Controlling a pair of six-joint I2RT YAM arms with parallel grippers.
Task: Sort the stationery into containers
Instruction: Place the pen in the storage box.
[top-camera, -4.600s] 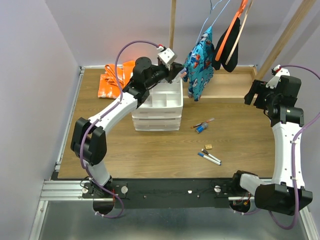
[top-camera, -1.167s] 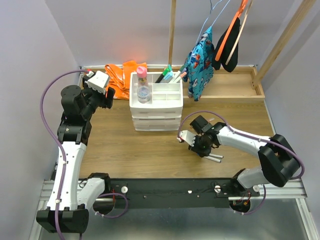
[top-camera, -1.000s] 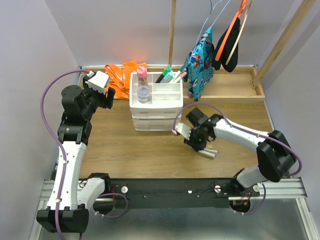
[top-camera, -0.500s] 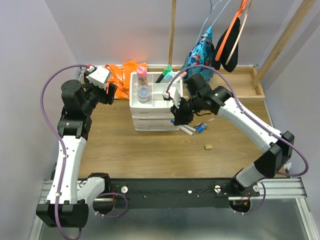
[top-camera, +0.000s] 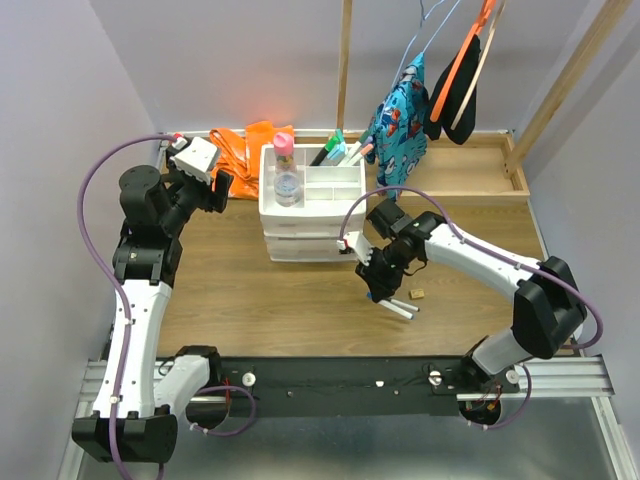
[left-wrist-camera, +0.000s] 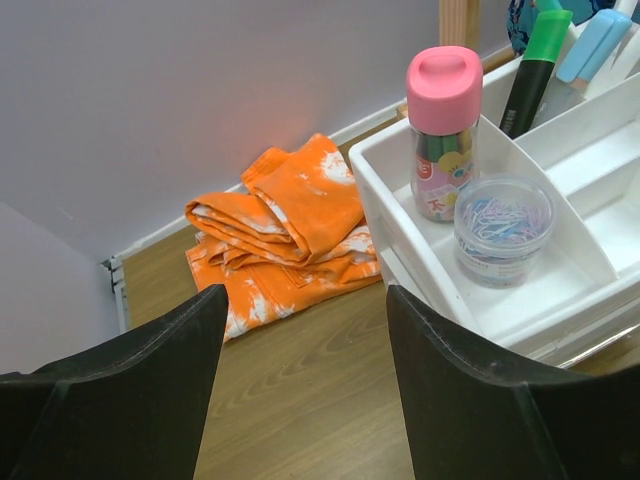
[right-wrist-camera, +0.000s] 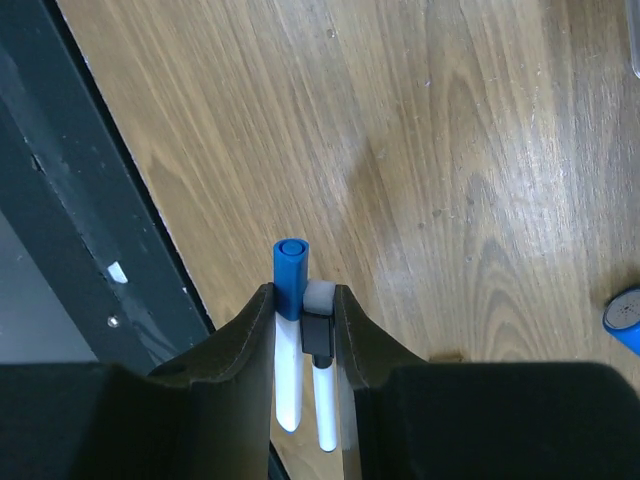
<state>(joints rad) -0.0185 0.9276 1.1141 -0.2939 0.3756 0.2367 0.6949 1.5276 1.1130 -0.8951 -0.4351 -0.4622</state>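
A wooden table (top-camera: 250, 290) is seen from above, and a white drawer unit (top-camera: 310, 245) is set toward its back, with the top tray divided into compartments. An orange cloth (left-wrist-camera: 290, 235) is folded against the back wall, to the left of the unit and reaching behind its back left corner. The left gripper (left-wrist-camera: 300, 400) is held above the table's back left corner, near the cloth and left of the unit; its jaws are spread wide and nothing is between them. The right gripper (right-wrist-camera: 303, 300) is held over bare wood in front of the unit's right corner, closed on two white markers (right-wrist-camera: 303, 385) that are pinched side by side between the fingers. One is capped in blue, the other in grey and black, and both white bodies stick out past the fingertips. In the tray's long left compartment a pink-lidded tube (left-wrist-camera: 445, 130) is stood upright at the back, and a clear round jar (left-wrist-camera: 503, 225) of coloured paper clips is placed just in front of it — whether the two touch cannot be told. A green-and-black highlighter (left-wrist-camera: 535, 60) and a blue highlighter (left-wrist-camera: 595, 45) are propped in a rear compartment, tilted outward. A tan block (top-camera: 417, 294) is left on the table just to the right of the held markers.
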